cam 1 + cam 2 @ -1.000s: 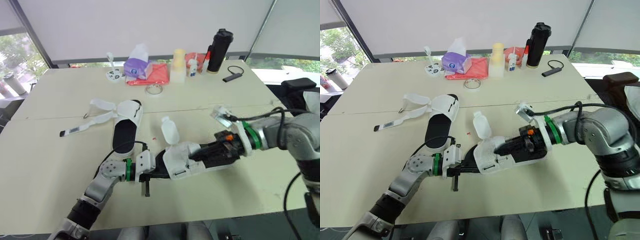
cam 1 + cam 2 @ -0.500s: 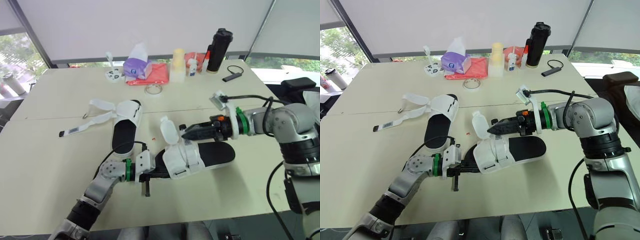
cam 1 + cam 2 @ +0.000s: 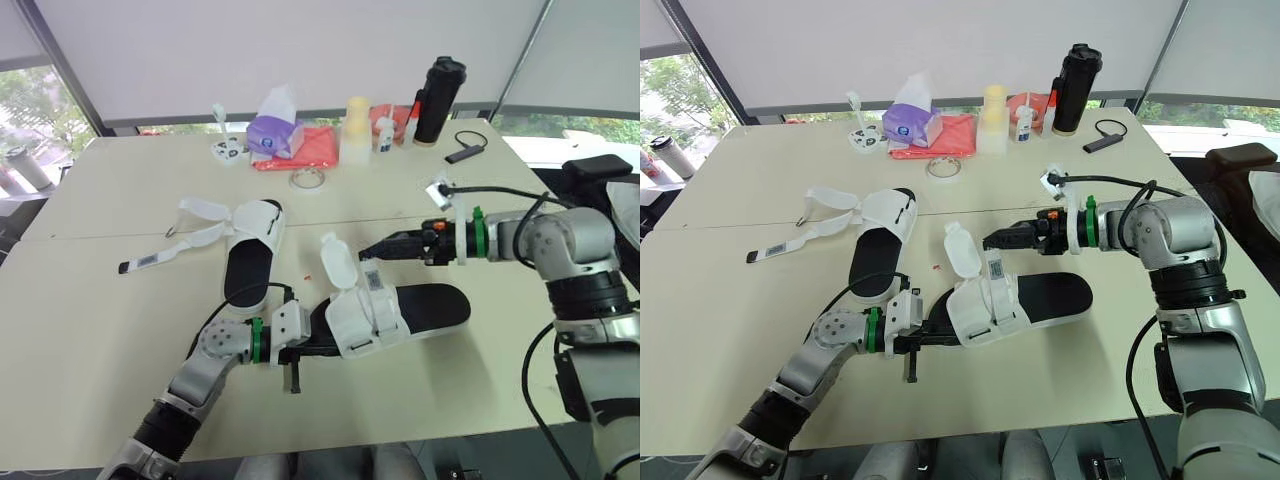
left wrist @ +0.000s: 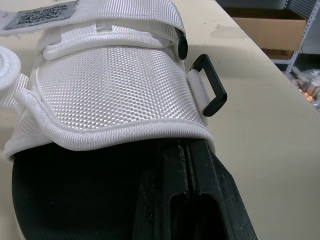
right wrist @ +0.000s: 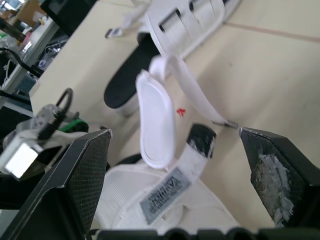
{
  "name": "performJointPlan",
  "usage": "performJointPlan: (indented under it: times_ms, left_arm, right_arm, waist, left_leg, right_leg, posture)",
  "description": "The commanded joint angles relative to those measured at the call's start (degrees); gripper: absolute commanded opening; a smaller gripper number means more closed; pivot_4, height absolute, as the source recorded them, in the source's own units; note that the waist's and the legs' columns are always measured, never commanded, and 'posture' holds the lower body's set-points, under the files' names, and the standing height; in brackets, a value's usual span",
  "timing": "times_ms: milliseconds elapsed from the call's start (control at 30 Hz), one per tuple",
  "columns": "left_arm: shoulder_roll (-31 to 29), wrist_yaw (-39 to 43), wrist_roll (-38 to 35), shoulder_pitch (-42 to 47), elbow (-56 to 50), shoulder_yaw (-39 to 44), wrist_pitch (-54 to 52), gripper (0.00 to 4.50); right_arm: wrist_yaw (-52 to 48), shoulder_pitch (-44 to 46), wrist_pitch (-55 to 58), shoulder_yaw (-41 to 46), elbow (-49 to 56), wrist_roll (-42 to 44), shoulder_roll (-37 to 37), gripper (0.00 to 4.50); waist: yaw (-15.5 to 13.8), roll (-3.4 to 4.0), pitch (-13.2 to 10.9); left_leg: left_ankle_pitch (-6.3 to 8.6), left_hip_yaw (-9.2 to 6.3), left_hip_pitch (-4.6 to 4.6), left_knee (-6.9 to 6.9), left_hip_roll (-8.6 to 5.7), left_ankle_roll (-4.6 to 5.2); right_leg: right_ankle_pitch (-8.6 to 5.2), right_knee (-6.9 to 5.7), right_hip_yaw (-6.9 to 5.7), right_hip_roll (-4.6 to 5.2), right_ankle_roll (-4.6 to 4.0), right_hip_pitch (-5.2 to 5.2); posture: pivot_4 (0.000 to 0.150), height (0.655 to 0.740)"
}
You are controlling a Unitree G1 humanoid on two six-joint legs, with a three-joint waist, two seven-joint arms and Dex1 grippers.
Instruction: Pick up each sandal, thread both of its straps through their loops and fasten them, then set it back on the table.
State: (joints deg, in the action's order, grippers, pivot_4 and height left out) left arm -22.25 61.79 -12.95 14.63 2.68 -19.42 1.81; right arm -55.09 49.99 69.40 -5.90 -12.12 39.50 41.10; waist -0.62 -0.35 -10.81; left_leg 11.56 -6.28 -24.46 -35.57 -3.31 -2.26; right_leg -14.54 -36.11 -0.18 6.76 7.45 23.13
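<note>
The near sandal (image 3: 400, 312), white upper on a black sole, lies on the table in front of me. My left gripper (image 3: 308, 349) is shut on the sole at its toe end; in the left wrist view the two black fingers (image 4: 200, 200) lie pressed together on the sole under the white upper (image 4: 115, 95). One strap flap (image 3: 338, 262) stands upright, and a labelled strap (image 5: 165, 192) lies across the upper. My right gripper (image 3: 372, 250) hovers open just above and behind that strap, holding nothing. The second sandal (image 3: 252, 255) lies further left with its straps (image 3: 200, 215) spread loose.
Along the table's far side stand a purple tissue box (image 3: 275, 130), a red cloth (image 3: 310, 150), a tape roll (image 3: 307, 180), a pale bottle (image 3: 356, 130), a black flask (image 3: 438, 100) and a black device with a cable (image 3: 465, 152).
My right gripper has opened, let go of the near sandal and moved toward the table's far side. The sandal's heel now rests on the table. The left arm has stayed put.
</note>
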Motion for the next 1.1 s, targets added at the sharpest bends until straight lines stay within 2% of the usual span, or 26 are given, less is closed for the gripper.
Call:
performJointPlan:
  times_ms: [33,367,667,1100]
  left_arm:
    - [-0.2,-0.2,1.5,-0.5,0.9,-0.7,-0.3,0.0]
    - [-0.3,-0.4,1.6,-0.8,0.9,-0.6,-0.2,0.0]
    - [-0.4,-0.9,1.6,-1.3,0.4,-0.6,-0.1,0.0]
    - [-0.4,-0.9,1.6,-1.3,0.4,-0.7,-0.2,0.0]
  right_arm:
    - [-1.4,0.8,-1.2,-0.5,-1.3,-1.4,-0.6,4.39]
    - [-4.8,1.4,-2.2,-4.0,-5.1,-5.3,-2.9,4.39]
    - [-6.8,2.6,-2.9,-4.6,-5.5,-7.1,-4.4,0.02]
    - [-7.6,5.1,-2.8,-2.4,-6.8,-7.1,-4.4,0.02]
  waist:
    - [0.0,0.0,0.0]
    - [0.1,0.0,0.0]
    - [0.1,0.01,0.0]
    - [0.1,0.01,0.0]
  left_leg:
    - [0.0,0.0,0.0,0.0,0.0,0.0]
    - [0.0,-0.01,0.0,0.0,-0.01,0.0]
    - [0.0,-0.01,0.01,0.0,-0.01,0.0]
    - [0.0,-0.01,0.02,0.0,-0.01,0.0]
  right_leg:
    - [0.0,0.0,0.0,0.0,0.0,0.0]
    - [0.01,0.0,0.0,-0.01,0.01,0.0]
    - [0.04,-0.01,0.0,-0.01,0.07,0.0]
    - [0.04,-0.02,0.0,-0.01,0.07,0.0]
  posture:
    - [0.15,0.74]
    - [0.15,0.74]
    - [0.15,0.74]
    - [0.15,0.74]
